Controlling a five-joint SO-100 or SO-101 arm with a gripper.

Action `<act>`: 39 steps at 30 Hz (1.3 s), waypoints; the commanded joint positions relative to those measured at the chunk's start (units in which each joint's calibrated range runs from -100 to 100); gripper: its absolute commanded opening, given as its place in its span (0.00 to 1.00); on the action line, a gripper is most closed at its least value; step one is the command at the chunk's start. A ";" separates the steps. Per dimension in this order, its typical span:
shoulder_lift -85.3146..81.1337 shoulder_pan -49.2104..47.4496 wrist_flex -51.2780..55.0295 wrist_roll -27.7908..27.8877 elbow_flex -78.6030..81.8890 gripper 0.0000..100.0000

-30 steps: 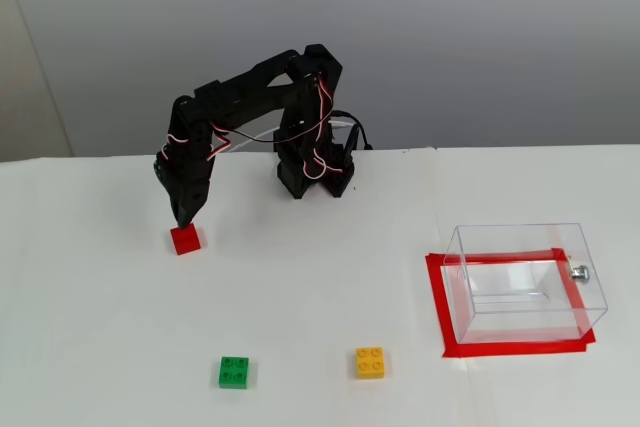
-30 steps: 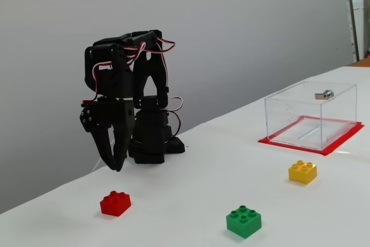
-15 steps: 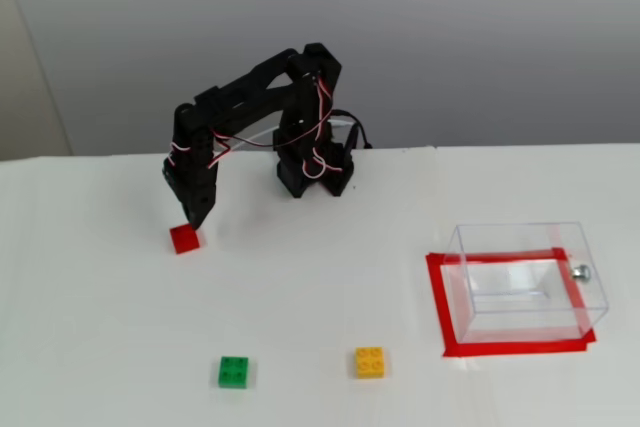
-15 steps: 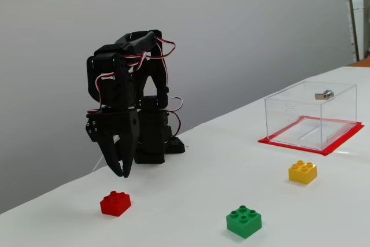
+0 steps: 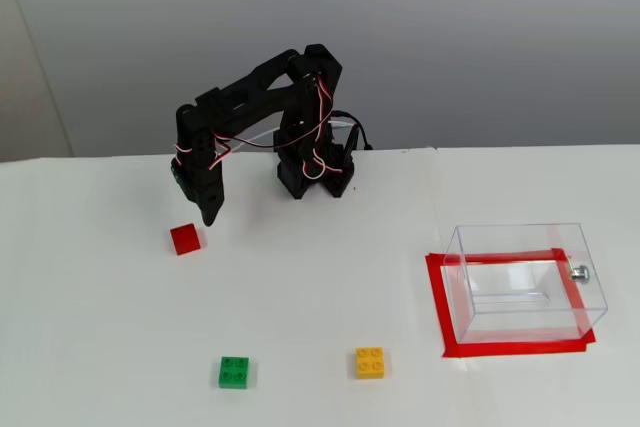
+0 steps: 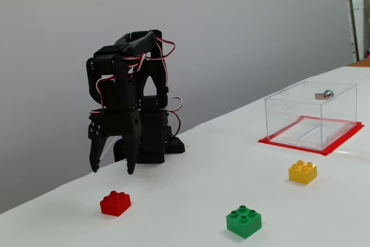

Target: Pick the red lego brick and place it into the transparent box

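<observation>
Plain white table (image 5: pixel 320 277) with a grey wall behind it, nothing fancy, and no readable writing, logos or labels show up on anything in either fixed view. The black arm (image 5: pixel 262 87) with its red and white wires sits in the upper middle of one fixed view, bent over so the gripper (image 5: pixel 211 217) points down toward the table in the left half of the frame. In the other fixed view the gripper (image 6: pixel 112 171) hangs in the air with its two fingers spread well apart, holding nothing. The red lego brick (image 5: pixel 184 239) lies on the table just below and left of the fingertips in the higher view, and in the low side view it (image 6: pixel 115 203) sits in the lower left, below the gripper and clear of it. The transparent box (image 5: pixel 524 280) stands at the right side of the frame inside a red tape rectangle (image 5: pixel 438 305), with a small silver knob (image 5: pixel 579 272) on its right wall. Along the bottom of that frame are a green brick (image 5: pixel 234 371) and a yellow brick (image 5: pixel 370 362), well apart from each other and from the red one.
</observation>
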 commanded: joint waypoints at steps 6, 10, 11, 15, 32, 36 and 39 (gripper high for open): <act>-0.13 -1.25 -5.92 -0.23 -0.46 0.32; 0.38 -1.92 -7.84 -0.23 -0.28 0.32; 0.97 -1.92 -7.84 -0.23 -0.37 0.32; 3.52 -1.99 -7.92 -0.23 -0.37 0.32; 9.97 -2.14 -16.19 -0.23 -0.19 0.32; 11.92 -2.14 -18.54 -0.17 -0.19 0.32; 12.85 -1.99 -18.80 -0.07 -0.19 0.32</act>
